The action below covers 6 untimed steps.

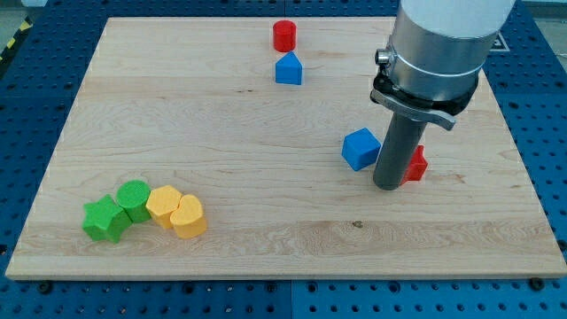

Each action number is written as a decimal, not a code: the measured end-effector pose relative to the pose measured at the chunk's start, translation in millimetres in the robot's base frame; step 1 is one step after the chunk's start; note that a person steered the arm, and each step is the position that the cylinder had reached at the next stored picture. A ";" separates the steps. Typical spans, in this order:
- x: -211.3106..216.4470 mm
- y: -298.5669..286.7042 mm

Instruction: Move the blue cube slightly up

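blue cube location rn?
The blue cube sits right of centre on the wooden board, just to the view's left of my tip. A red block lies partly hidden just beyond the rod.

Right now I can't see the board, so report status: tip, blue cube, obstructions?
My tip down, just right of blue cube. Red block partly hidden behind rod. Path up clear; blue house-shaped block far off.
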<state>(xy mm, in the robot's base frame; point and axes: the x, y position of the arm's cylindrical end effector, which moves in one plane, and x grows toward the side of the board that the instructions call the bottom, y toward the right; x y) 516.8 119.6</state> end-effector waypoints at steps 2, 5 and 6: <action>-14.8 -24.8; -54.6 -35.7; -81.7 -35.7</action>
